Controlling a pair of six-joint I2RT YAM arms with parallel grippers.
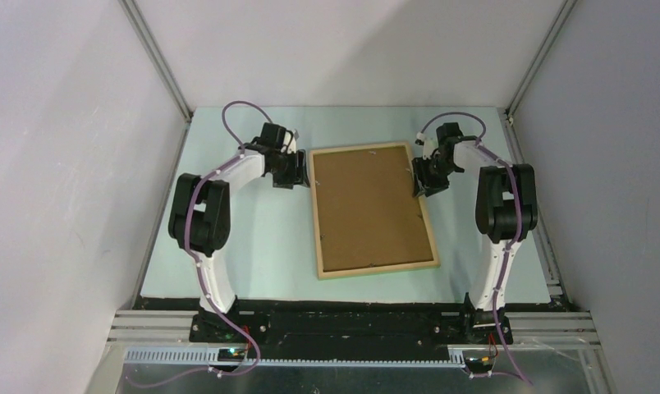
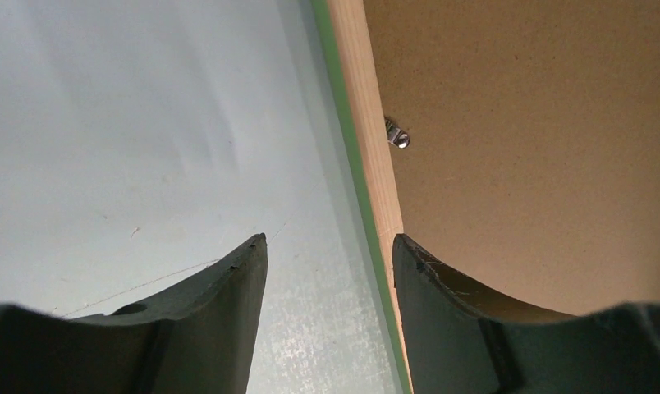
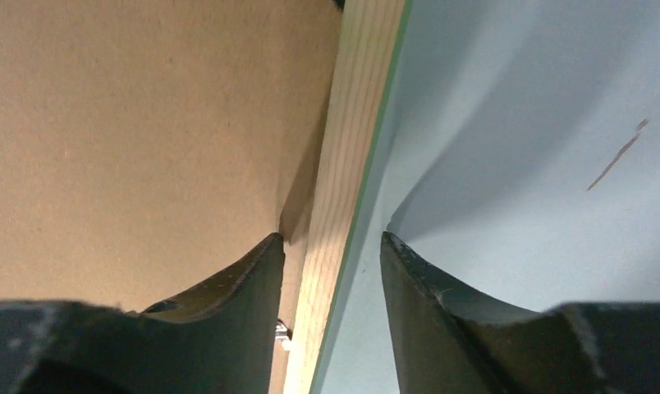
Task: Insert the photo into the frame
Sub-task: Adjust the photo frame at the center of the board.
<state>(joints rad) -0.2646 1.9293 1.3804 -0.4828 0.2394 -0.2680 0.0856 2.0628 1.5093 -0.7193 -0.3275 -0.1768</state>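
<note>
Frame (image 1: pixel 378 270) lies back-up, long axis 12-to-6 o'clock; left gripper (image 2: pixel 328 240), right gripper (image 3: pixel 333 236) both gape (green edge: all views).

pale green table (image 1: pixel 245 246), wooden frame (image 1: pixel 378 269) lying back-up on it

The frame (image 1: pixel 378 269) lies wood-back up on the table (image 1: pixel 245 246), brown backing board (image 1: pixel 368 209) filling it. The left gripper (image 1: pixel 294 170) meets its ten o'clock edge, the right gripper (image 1: pixel 425 177) two o'clock, apparently touching.
</note>
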